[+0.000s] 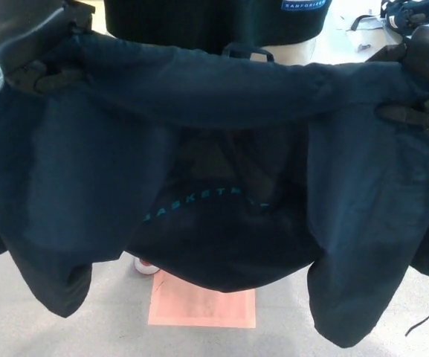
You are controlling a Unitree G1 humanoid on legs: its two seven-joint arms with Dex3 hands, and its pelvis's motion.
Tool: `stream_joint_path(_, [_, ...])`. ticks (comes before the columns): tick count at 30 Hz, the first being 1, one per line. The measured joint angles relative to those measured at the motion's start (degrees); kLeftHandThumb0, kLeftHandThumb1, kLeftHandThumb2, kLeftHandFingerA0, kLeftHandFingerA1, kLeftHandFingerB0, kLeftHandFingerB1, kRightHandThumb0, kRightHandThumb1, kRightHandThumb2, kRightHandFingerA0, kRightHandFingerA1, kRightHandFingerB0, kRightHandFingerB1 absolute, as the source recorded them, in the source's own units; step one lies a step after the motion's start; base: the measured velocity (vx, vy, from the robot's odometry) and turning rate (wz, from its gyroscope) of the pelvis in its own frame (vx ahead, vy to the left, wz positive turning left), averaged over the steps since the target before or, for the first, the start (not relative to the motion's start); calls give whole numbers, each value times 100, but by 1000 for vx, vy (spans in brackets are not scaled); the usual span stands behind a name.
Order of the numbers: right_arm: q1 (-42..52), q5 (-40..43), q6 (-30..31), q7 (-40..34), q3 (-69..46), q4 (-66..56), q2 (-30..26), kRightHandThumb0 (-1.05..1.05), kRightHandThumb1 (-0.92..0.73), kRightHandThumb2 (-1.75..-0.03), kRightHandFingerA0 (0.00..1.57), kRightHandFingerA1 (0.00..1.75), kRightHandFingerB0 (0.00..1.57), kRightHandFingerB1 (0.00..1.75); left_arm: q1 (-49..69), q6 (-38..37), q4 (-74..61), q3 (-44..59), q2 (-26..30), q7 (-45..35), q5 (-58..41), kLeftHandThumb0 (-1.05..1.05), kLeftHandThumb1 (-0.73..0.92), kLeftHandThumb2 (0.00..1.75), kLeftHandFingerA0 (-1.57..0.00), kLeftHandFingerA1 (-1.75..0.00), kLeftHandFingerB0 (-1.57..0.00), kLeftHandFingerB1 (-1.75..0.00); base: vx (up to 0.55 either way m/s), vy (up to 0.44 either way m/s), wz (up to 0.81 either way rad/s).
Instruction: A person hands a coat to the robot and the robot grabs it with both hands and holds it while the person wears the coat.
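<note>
Both hands clamp the coat — left hand, right hand — collar edge stretched side-to-side btwn them, person just beyond.

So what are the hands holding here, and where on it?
Both hold the coat by its top edge: left hand at one end, right hand at the other, collar stretched between.

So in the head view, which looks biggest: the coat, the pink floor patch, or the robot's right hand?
1. Coat, by far.
2. Pink floor patch.
3. Right hand, though it sits nearer the camera and is partly hidden, so unsure.
</note>
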Motion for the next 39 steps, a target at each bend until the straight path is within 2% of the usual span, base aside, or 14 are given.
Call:
stream_joint_path(1, [3,-8,-18,-49,-1,17,17,-32,-86,-65,101,107,85,95,17,-5,17,9,-11,48,1,-32,80,62,-88,-175,-60,-164,0,0,0])
stream_joint_path(4, [22,-56,-89,-285,-5,110,118,-32,-86,-65,102,100,85,85,106,-40,99,41,-83,295,11,-31,78,62,-89,-175,-63,-164,0,0,0])
stream_joint_path(5, [39,-90,-138,-431,-8,159,160,-31,-84,-65,94,141,75,124,151,-51,168,48,-143,452,17,-32,79,63,-89,-175,-62,-164,0,0,0])
stream_joint_path(7, [91,-124,-197,-605,-25,199,185,-30,-84,-68,84,159,74,136,176,-54,281,46,-225,654,28,-32,80,63,-88,-175,-61,-162,0,0,0])
stream_joint_path(9, [158,-138,-255,-756,-63,230,198,-29,-85,-65,90,153,75,134,177,-53,410,34,-315,863,44,-34,72,63,-84,-172,-63,-150,0,0,0])
stream_joint_path(11, [189,-148,-297,-866,-92,263,200,-32,-84,-65,105,94,95,79,177,-54,513,17,-395,1031,54,-31,80,62,-86,-174,-59,-157,0,0,0])
stream_joint_path(13, [211,-163,-355,-1022,-135,316,202,-34,-84,-64,105,93,94,78,171,-63,666,-7,-507,1269,76,-32,80,65,-85,-175,-63,-150,0,0,0])
stream_joint_path(16, [215,-179,-435,-1223,-188,397,218,-33,-79,-63,105,103,93,83,147,-99,845,-44,-629,1543,124,-30,79,62,-86,-175,-62,-156,0,0,0])
stream_joint_path(19, [215,-200,-507,-1413,-218,489,243,-33,-81,-68,86,166,78,142,98,-119,1016,-98,-707,1806,170,-32,83,63,-87,-175,-61,-162,0,0,0])
stream_joint_path(32, [214,-277,-884,-2299,-476,858,459,-30,-81,-65,87,172,74,146,-244,-233,1760,-245,-927,2972,378,-34,80,64,-90,-175,-67,-160,0,0,0])
stream_joint_path(34, [213,-305,-938,-2442,-514,918,505,-31,-82,-64,94,163,78,143,-282,-247,1844,-252,-945,3147,422,-42,59,91,-120,-145,-85,-126,0,0,0])
stream_joint_path(35, [212,-315,-967,-2506,-534,955,532,-27,-80,-63,93,165,71,150,-301,-259,1882,-252,-955,3240,436,-33,82,63,-88,-175,-58,-166,0,0,0])
stream_joint_path(38, [208,-334,-1041,-2659,-609,1041,597,-26,-79,-65,88,171,69,144,-348,-293,1986,-252,-982,3443,476,-34,81,64,-90,-175,-62,-163,0,0,0])
stream_joint_path(39, [188,-342,-1093,-2760,-649,1098,615,-29,-81,-64,88,174,70,154,-376,-318,2035,-252,-988,3563,493,-39,49,86,-122,-144,-89,-125,0,0,0])
